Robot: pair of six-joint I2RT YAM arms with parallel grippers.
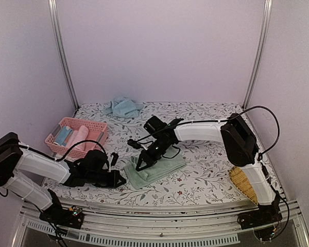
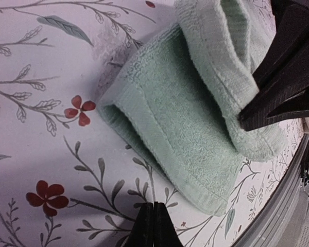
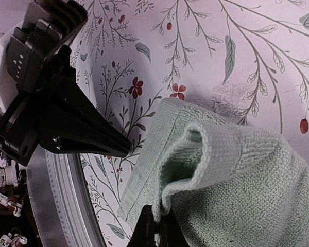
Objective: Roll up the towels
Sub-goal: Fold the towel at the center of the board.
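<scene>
Nearest, the left gripper point(image 2: 153, 213) is lying low over the bench point(image 1: 206, 170), close to its front edge. Its jaws are pressing together on nothing, and its tips are pointing at the near hem of the green towel point(image 1: 165, 167), just beside it and not touching. That towel is resting at the front middle of the bench, its left end curling up and over. The right gripper point(image 3: 155, 218) is pinching that lifted hem, jaws closing on the cloth. Bare flowered surface is lying open to the towel's right and behind it. Further back, the pink basket point(image 1: 87, 122) is sitting by the left edge. The blue towel point(image 1: 122, 107) is lying crumpled at the far edge, well apart.
</scene>
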